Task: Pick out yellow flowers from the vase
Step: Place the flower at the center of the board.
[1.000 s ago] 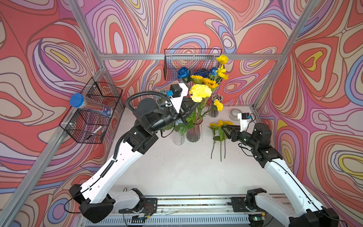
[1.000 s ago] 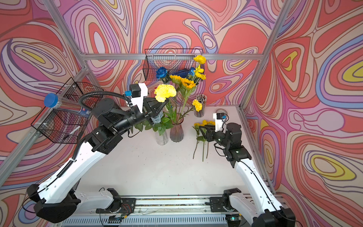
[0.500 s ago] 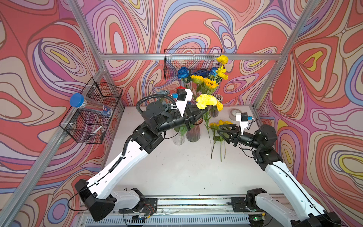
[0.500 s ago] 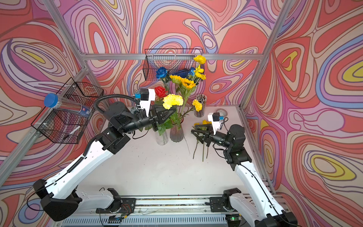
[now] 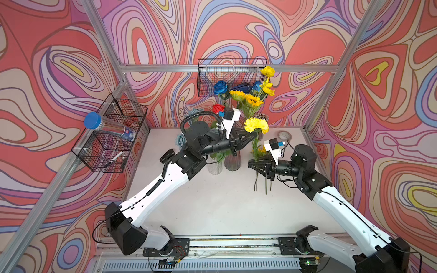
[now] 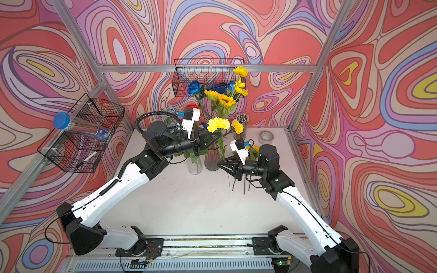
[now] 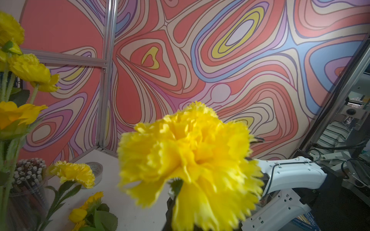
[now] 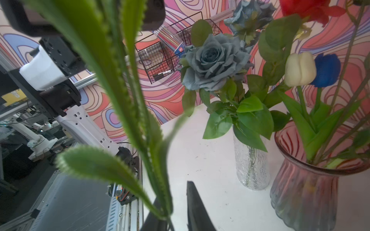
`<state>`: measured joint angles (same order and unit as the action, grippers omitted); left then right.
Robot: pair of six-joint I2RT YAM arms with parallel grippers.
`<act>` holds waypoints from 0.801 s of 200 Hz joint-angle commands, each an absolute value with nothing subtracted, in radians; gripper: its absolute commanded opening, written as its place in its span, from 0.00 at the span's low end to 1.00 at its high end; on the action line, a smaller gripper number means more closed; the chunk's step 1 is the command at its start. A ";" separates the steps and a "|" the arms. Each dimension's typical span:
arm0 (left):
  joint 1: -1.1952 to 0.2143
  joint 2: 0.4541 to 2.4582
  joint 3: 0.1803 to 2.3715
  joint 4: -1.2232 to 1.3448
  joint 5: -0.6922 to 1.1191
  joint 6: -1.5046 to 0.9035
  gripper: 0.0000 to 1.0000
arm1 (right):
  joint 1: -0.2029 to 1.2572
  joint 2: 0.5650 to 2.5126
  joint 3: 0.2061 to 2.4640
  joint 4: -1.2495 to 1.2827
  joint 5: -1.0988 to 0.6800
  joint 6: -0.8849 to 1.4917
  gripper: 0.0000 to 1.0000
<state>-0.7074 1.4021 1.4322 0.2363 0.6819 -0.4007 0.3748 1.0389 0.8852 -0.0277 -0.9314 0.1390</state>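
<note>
My left gripper (image 5: 255,135) is shut on the stem of a yellow carnation (image 5: 256,124), just under its head. That bloom (image 7: 190,156) fills the left wrist view and hides most of the fingers. Its leafy stem (image 8: 140,112) hangs to the right of the pink ribbed vase (image 5: 231,163). My right gripper (image 5: 249,163) straddles the lower stem, jaws narrowly apart, with a gap showing beside one finger (image 8: 192,200). Sunflowers (image 5: 246,98) and other yellow blooms (image 5: 267,71) stand in the vase. More yellow flowers (image 5: 261,150) lie on the table behind my right gripper.
A clear glass vase (image 5: 214,166) with a grey-blue rose (image 8: 214,60) stands left of the pink one. A white tulip (image 8: 299,69), blue roses and a red rose (image 5: 218,108) are nearby. A pencil cup (image 5: 260,117), a tape roll (image 5: 284,135) and two wall baskets (image 5: 231,75) surround them.
My left gripper carried the yellow carnation rightward and lower, out beside the vase. My right gripper moved left to its stem and narrowed its jaws around it.
</note>
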 commanded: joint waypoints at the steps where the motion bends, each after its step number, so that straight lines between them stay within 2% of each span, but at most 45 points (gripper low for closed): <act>1: -0.710 1.385 1.431 0.270 0.701 -0.409 0.00 | 0.378 1.039 0.905 -0.047 -0.911 0.121 0.09; 18: -0.710 1.381 1.430 0.262 0.696 -0.401 0.00 | 0.378 1.041 0.905 -0.046 -0.910 0.121 0.00; 79: -0.710 1.381 1.437 0.215 0.667 -0.360 0.02 | 0.378 1.040 0.900 -0.032 -0.900 0.125 0.00; 90: -0.710 1.378 1.436 0.208 0.658 -0.352 0.10 | 0.378 1.039 0.899 -0.029 -0.899 0.124 0.00; 111: -0.710 1.370 1.433 0.193 0.639 -0.331 0.49 | 0.378 1.035 0.897 -0.028 -0.882 0.126 0.00; 125: -0.710 1.363 1.433 0.172 0.625 -0.311 0.66 | 0.379 1.031 0.895 -0.026 -0.864 0.127 0.00; 138: -0.710 1.352 1.436 0.142 0.602 -0.287 0.73 | 0.378 1.025 0.894 -0.034 -0.837 0.128 0.00; 160: -0.709 1.315 1.434 0.071 0.530 -0.224 0.78 | 0.379 1.005 0.879 -0.035 -0.726 0.144 0.00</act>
